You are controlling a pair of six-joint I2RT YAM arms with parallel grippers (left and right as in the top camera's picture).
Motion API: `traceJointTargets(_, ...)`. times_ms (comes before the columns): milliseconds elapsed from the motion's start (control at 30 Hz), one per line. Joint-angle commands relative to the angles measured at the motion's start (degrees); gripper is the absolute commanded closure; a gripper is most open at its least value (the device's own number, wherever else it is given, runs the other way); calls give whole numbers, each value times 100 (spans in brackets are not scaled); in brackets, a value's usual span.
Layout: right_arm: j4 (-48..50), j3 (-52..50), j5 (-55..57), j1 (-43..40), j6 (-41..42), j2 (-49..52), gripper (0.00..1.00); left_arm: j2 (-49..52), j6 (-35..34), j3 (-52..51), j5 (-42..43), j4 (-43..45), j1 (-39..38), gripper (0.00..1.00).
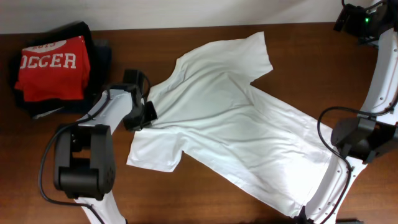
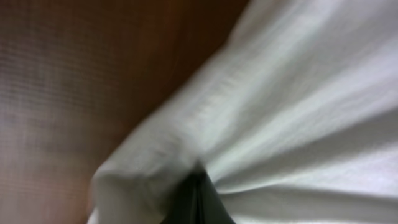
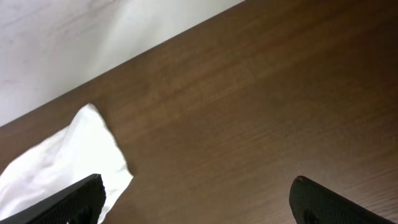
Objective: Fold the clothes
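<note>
Folded stack (red shirt over dark garments) sits at 10 o'clock, likely set aside as finished; no bin is in view. White T-shirt lies spread across the centre of the table. Left gripper, jaws pressed together, pinches its 9 o'clock edge, presumably to pull it flat. Right gripper, spread and empty, hovers at 1 o'clock.

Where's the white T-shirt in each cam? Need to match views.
Overhead: T-shirt spread diagonally, centre to lower right.
Left wrist: T-shirt fills the right and bottom, pinched in the left gripper at bottom centre.
Right wrist: only one T-shirt corner, lower left.
Shared landmark: the brown wooden table, in all three.
</note>
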Motion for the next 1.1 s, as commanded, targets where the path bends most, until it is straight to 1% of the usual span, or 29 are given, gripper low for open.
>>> traceJointTargets(0, 4, -13, -31, 4, 44, 48, 2, -166, -275, -461, -1191, -850, -20, 100)
traceJointTargets(33, 2, -13, -31, 4, 44, 48, 2, -527, -269, -461, -1357, -885, -24, 100)
traceJointTargets(100, 4, -13, -31, 4, 42, 48, 2, -1556, -260, -461, -1899, -570, -35, 100)
traceJointTargets(133, 4, -13, -31, 4, 42, 48, 2, -2116, -262, -461, -1912, -422, -35, 100)
traceJointTargets(200, 4, -13, -31, 4, 42, 48, 2, -3010, -256, -461, -1856, -476, -83, 99)
traceJointTargets(267, 4, -13, -31, 4, 44, 48, 2, -3536, -199, -463, -1818, -444, -280, 99)
traceJointTargets(300, 4, -13, -31, 4, 44, 48, 2, -3595, 286, -463, -1432, -310, -376, 100)
traceJointTargets(333, 4, -13, -31, 4, 44, 48, 2, -3545, 702, -463, -1043, -177, -424, 97)
traceJointTargets(367, 4, -13, -31, 4, 44, 48, 2, -3364, 1132, -463, -651, 35, -437, 96)
traceJointTargets(400, 4, -13, -31, 4, 42, 48, 2, -3141, 1200, -463, -649, 197, -437, 100)
traceJointTargets(467, 4, -13, -31, 4, 42, 48, 2, -2516, 1200, -463, -645, 671, -433, 100)
traceJointTargets(533, 4, -13, -31, 4, 42, 48, 2, -1534, 1231, -463, -647, 1399, -433, 100)
traceJointTargets(567, 4, -13, -31, 4, 42, 48, 2, -1069, 1493, -463, -647, 1794, -433, 100)
traceJointTargets(633, 4, -13, -31, 4, 44, 48, 2, -466, 1714, -463, -654, 2291, -433, 100)
traceJointTargets(767, 4, -13, -31, 4, 42, 48, 2, 354, 1711, -463, -1250, 2861, -404, 100)
traceJointTargets(867, 4, -13, -31, 4, 44, 48, 2, 511, 1707, -463, -1810, 2861, -195, 100)
traceJointTargets(967, 4, -13, -31, 4, 44, 48, 2, 885, 1408, -463, -1661, 2861, 326, 100)
traceJointTargets(1067, 4, -13, -31, 4, 42, 48, 2, 863, 1416, -435, -1478, 3110, 435, 100)
